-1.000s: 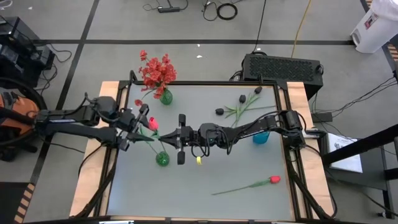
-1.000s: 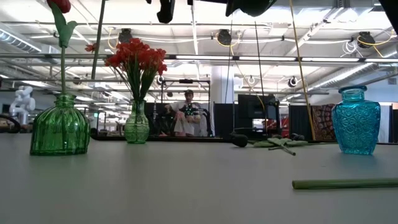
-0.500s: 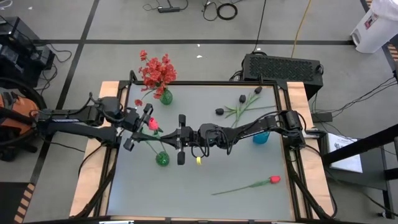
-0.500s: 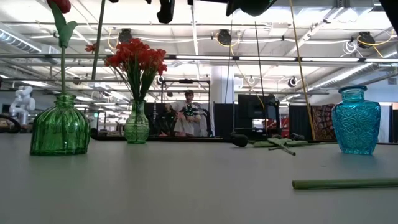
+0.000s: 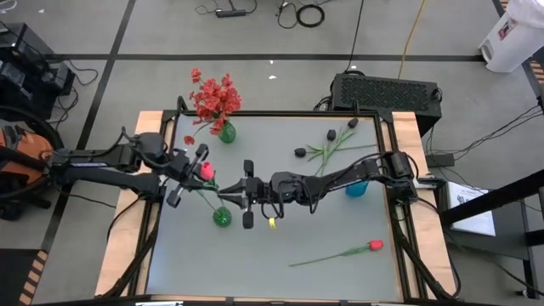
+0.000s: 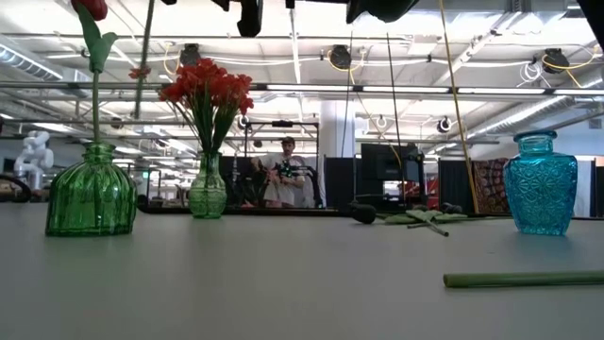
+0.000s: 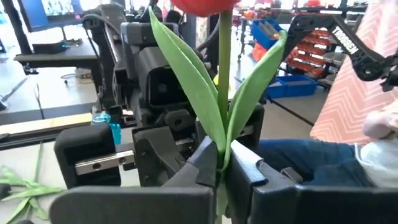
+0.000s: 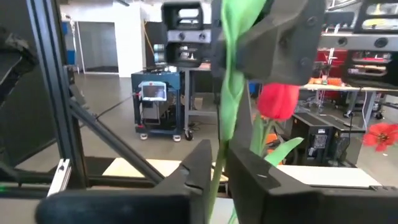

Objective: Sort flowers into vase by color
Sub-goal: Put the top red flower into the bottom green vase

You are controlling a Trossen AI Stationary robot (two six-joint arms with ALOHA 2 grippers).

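A red tulip (image 5: 206,170) with a long green stem stands with its lower end in the near green vase (image 5: 221,218), which the low view shows at the left (image 6: 92,194). My left gripper (image 7: 221,171) reaches in from the left and is shut on the stem of another red tulip just under the leaves. My right gripper (image 8: 219,174) reaches in from the right and has this other tulip's stem between its closed fingers, lower down and above the vase. The far green vase (image 5: 226,132) holds red sprays. A third red tulip (image 5: 374,246) lies on the table near the front right. Black blooms (image 5: 300,153) lie at the back. My left gripper pinches the held tulip's stem (image 7: 219,157) between its two fingers, where the leaves start below the bud. The fingers come level from the table's left and lie across the stem. The tulip stands nearly upright, its bud above the fingers. My right gripper has the stem (image 8: 217,163) between its two fingers, below the leaves. The fingers come level from the table's right and lie across the stem. The gap is about as narrow as the stem. The stem runs on down toward the vase.
A blue vase (image 5: 357,187) stands at the right under my right arm. The loose black-bloom stems (image 5: 331,149) lie at the back right. Bare tabletop lies in front of the near vase. A person (image 6: 286,179) sits in the room beyond the table.
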